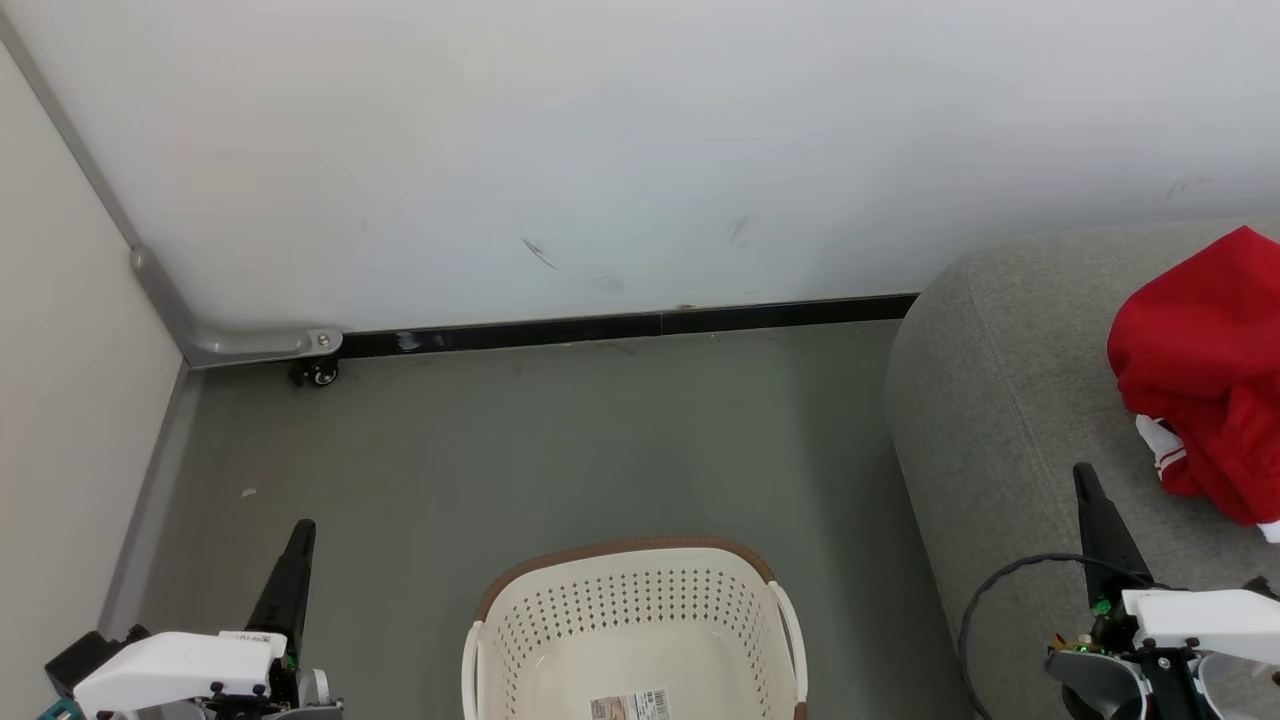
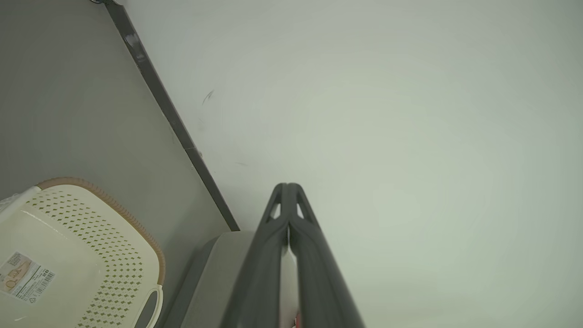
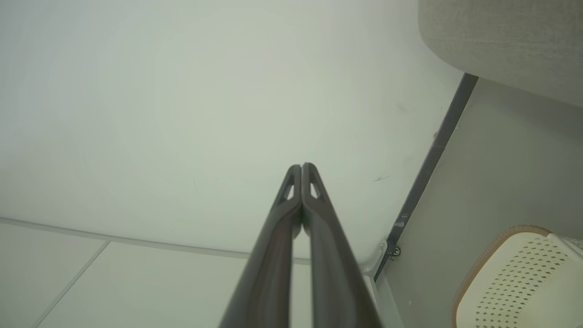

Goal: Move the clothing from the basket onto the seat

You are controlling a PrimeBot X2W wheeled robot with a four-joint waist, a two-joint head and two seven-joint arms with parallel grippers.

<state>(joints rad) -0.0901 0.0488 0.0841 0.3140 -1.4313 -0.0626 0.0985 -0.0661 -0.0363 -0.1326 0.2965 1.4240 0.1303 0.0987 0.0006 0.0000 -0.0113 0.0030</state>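
I'm looking down at the oval cream-white perforated plastic basket [image 1: 630,600] sitting on the grey floor [image 1: 550,430], just a paper label [image 1: 630,706] showing on its base. The crumpled red thin-fabric clothing [image 1: 1205,370] is lying on the big grey fabric seat [image 1: 1000,400] to my right. Left gripper [image 1: 303,528] is hanging beside the basket, right gripper [image 1: 1082,472] over the seat near the clothing, both clenching tight, fingertips touching.

One basket [image 1: 630,600], one seat [image 1: 1000,400] — one red clothing heap [image 1: 1210,350]
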